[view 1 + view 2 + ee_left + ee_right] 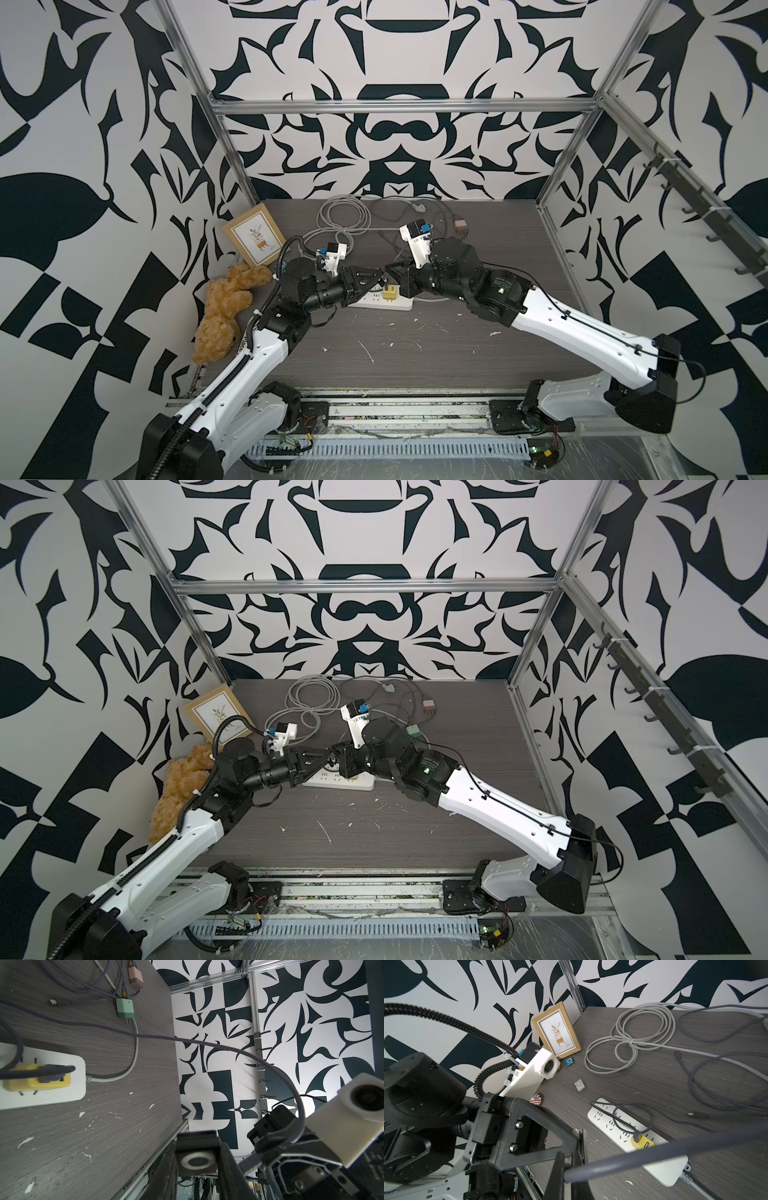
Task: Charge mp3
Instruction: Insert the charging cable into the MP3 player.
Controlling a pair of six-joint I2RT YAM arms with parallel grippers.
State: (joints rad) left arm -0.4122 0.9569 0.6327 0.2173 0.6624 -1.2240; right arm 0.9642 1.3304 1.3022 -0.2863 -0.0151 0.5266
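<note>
My left gripper (197, 1152) is shut on the mp3 (197, 1162), a tiny square player with a pale ring on its face, dark in the shade between the fingers. My right gripper (568, 1169) is shut on a dark grey cable (654, 1153) close to its plug end (249, 1162), which points at the mp3 from a short gap. The cable's other end sits in a yellow charger (641, 1141) on the white power strip (610, 1124). In both top views the left gripper (379, 275) and right gripper (392, 272) meet tip to tip above the power strip (374, 306).
Green charger (124, 1008) and pink charger (136, 977) lie with loose cords at the back right. A coiled grey cord (343, 216) lies at the back. At the left are a picture frame (254, 239), a teddy bear (224, 307), a small blue device (569, 1062) and a silver one (579, 1085).
</note>
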